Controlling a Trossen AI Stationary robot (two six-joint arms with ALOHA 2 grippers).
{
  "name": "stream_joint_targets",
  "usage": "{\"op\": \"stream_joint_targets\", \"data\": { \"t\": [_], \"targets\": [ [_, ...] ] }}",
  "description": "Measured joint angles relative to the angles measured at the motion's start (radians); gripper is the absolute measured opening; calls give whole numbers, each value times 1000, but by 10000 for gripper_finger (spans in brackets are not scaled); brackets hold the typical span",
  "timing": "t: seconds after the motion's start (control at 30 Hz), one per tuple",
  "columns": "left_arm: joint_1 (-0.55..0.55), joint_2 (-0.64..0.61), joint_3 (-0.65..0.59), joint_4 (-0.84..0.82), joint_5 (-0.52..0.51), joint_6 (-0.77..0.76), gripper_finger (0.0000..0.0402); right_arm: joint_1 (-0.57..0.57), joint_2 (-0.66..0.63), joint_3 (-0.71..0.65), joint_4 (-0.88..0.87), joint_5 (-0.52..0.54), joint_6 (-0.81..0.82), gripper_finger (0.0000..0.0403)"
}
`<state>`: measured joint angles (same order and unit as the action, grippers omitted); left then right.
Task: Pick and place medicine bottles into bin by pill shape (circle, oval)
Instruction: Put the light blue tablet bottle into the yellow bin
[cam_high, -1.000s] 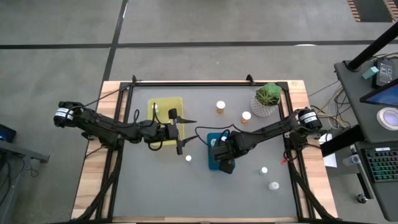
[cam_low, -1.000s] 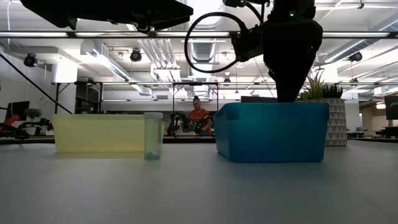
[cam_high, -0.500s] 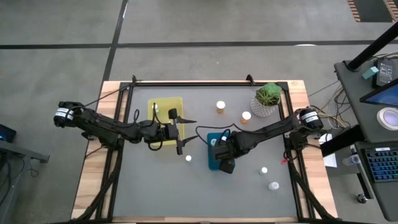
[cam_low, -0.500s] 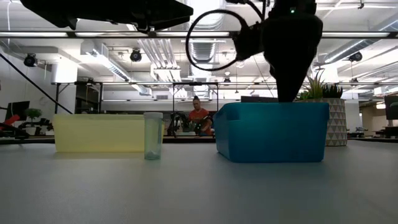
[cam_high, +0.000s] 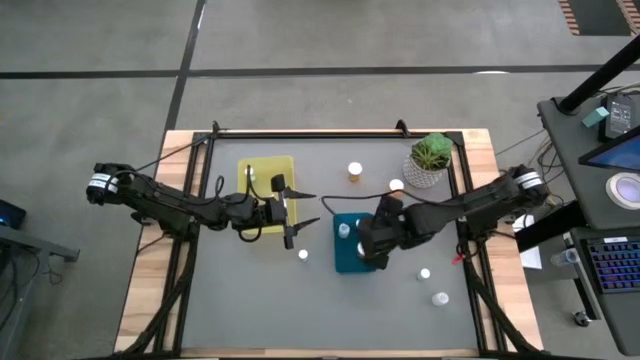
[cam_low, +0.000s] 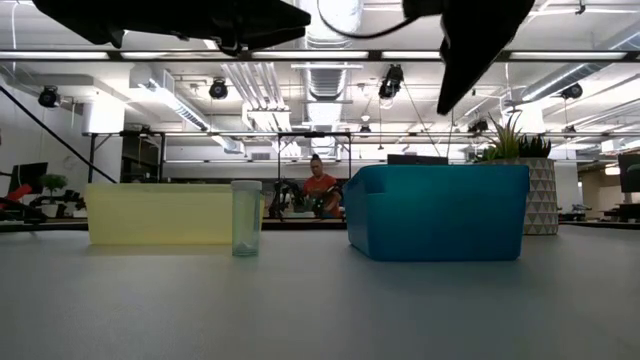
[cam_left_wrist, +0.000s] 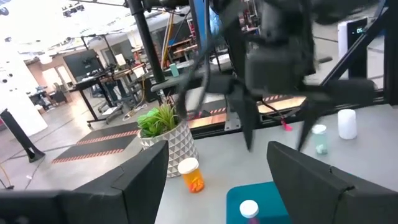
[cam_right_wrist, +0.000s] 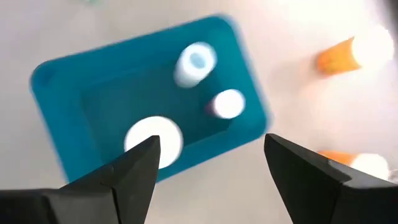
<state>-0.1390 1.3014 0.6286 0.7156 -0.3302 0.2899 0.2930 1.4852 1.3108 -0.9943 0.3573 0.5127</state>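
Table: grey top (cam_high: 250, 300) with wooden edges, seen from above, carrying both bins, the bottles and a plant.
Left arm: reaches in from the left side; its gripper (cam_high: 292, 210) hangs just right of the yellow bin, fingers spread apart and holding nothing.
Right arm: comes in from the right side; its gripper (cam_high: 372, 252) is over the right edge of the blue bin, fingers (cam_right_wrist: 124, 177) standing wide apart with nothing between them.
Blue bin: teal box (cam_high: 345, 262) near the middle of the table, right of the yellow one; in the right wrist view three white-capped bottles (cam_right_wrist: 196, 62) lie inside it.
Yellow bin: pale yellow box (cam_high: 262, 172) on the far left part of the table, with one small white cap (cam_high: 251, 172) showing inside.
Plant: green plant in a white patterned pot (cam_high: 430, 160) at the far right corner.
Loose bottles, far: two orange ones (cam_high: 355, 172) with white caps, standing between the bins and the plant.
Loose bottles, near right: two pale ones (cam_high: 425, 273), well apart from the blue bin.
Single clear bottle: stands upright (cam_low: 245, 230) on the table between the two bins, on the near side.
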Motion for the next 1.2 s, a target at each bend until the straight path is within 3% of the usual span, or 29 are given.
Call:
{"op": "stream_joint_targets", "data": {
  "t": [0.13, 0.23, 0.43, 0.6, 0.87, 1.03, 1.2],
  "targets": [
    [0, -3, 0, -14, 8, -66, 257, 11, -122, -100, 121, 119, -93, 279],
    [0, -25, 12, -147, 57, -120, 257, 12, -229, -223, 342, 167, -232, 278],
    [-13, -25, 121, -566, 106, -276, 254, -13, -417, -474, 894, 160, -579, 274],
    [-67, 24, 244, -853, 117, -340, 249, -40, -529, -596, 1147, 91, -760, 272],
    [-129, 172, 430, -1129, 117, -416, 248, -67, -660, -675, 1238, 6, -896, 270],
    [-142, 283, 467, -1153, 143, -442, 248, -67, -724, -699, 1215, 5, -891, 271],
    [-129, 305, 480, -1148, 229, -551, 248, -67, -763, -733, 1209, 6, -880, 271]
  ]
}}
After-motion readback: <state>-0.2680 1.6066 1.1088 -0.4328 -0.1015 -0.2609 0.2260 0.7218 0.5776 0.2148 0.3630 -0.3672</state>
